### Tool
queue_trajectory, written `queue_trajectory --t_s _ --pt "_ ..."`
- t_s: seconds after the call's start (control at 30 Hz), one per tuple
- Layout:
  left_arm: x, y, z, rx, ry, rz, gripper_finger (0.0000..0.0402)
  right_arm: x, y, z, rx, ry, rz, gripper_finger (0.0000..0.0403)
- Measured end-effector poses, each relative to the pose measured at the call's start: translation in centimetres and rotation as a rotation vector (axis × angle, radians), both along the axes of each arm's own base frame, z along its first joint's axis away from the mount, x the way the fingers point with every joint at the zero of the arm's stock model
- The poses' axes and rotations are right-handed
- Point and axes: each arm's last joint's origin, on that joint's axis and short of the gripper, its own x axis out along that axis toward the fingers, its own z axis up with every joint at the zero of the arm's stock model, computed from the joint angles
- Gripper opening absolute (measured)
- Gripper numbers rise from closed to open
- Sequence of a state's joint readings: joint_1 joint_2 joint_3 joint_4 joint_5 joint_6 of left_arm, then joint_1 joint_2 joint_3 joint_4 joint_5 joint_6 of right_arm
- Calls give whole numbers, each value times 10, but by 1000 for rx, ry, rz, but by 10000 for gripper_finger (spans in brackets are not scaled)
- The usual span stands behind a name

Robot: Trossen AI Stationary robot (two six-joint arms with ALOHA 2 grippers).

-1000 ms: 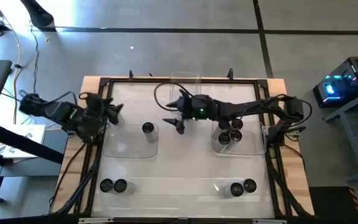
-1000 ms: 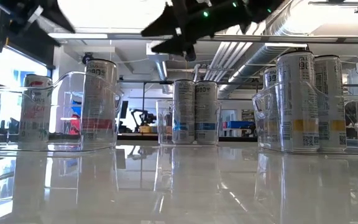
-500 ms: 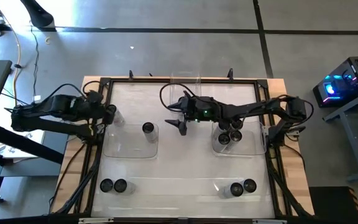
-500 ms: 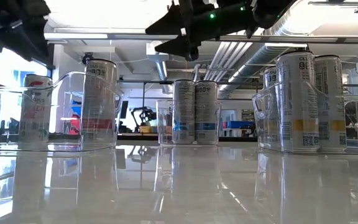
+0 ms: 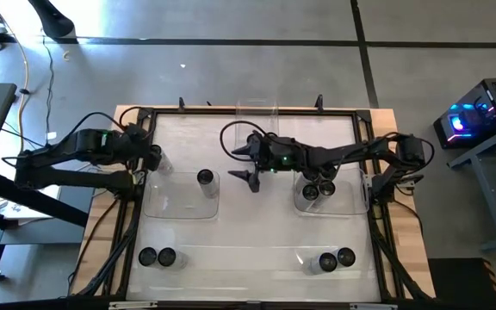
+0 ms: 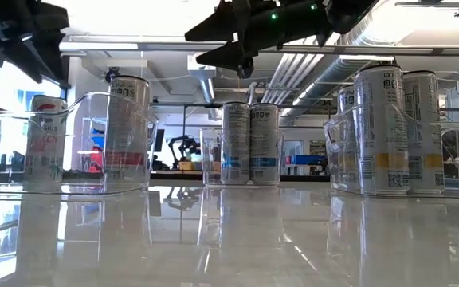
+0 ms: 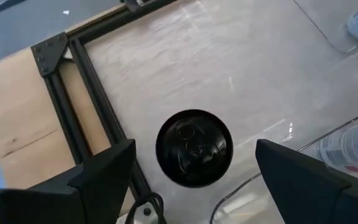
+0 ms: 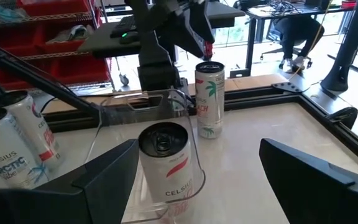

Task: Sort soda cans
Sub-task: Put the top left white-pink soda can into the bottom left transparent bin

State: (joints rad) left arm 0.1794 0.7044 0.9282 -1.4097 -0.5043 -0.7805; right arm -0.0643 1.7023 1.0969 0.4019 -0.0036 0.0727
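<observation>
A soda can [image 7: 194,148] stands alone on the table by the black frame at the left edge; it also shows as the red-and-white can [image 8: 209,99]. My left gripper [image 5: 154,158] hangs open above it, tipped down, one finger to each side, touching nothing. Another can [image 5: 205,177] stands in the left clear tray [image 5: 179,202]. My right gripper [image 5: 246,164] is open and raised over the table's middle, pointing toward that can [image 8: 166,162]. Four cans [image 5: 319,185] stand in the right tray. Pairs stand near the front left [image 5: 157,257] and front right [image 5: 336,259].
A black frame [image 5: 136,198] runs around the tabletop. A small clear tray [image 5: 257,108] sits at the far edge, and the low view shows two cans [image 6: 250,143] in a tray at the middle. The right clear tray [image 5: 351,202] lies under my right arm.
My left arm has swung round at the table's left edge. Its gripper has turned and tipped downward and now stands over the lone can by the frame. Its fingers stay apart. The cans have not moved.
</observation>
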Motion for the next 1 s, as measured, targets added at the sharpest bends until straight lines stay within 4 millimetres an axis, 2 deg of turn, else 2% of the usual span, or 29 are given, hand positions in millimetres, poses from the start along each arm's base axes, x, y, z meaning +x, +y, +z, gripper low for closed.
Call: queue_trajectory --t_s 0.1,0.23,0.4,0.7,0.83,1.0 --pt "1 1 -6 -7 3 13 344 0 2 0 -1 1 5 330" --pt "4 2 -23 -63 26 49 361 0 5 0 -2 1 14 330" --pt "9 4 -41 -68 31 68 361 0 6 0 -2 2 15 330" --pt "15 6 -59 -27 52 27 357 0 6 0 -2 2 15 330" --pt "15 6 -62 -27 61 21 327 0 6 -1 3 9 14 330" --pt "17 7 -62 -10 58 -4 247 -1 8 0 7 20 13 330"
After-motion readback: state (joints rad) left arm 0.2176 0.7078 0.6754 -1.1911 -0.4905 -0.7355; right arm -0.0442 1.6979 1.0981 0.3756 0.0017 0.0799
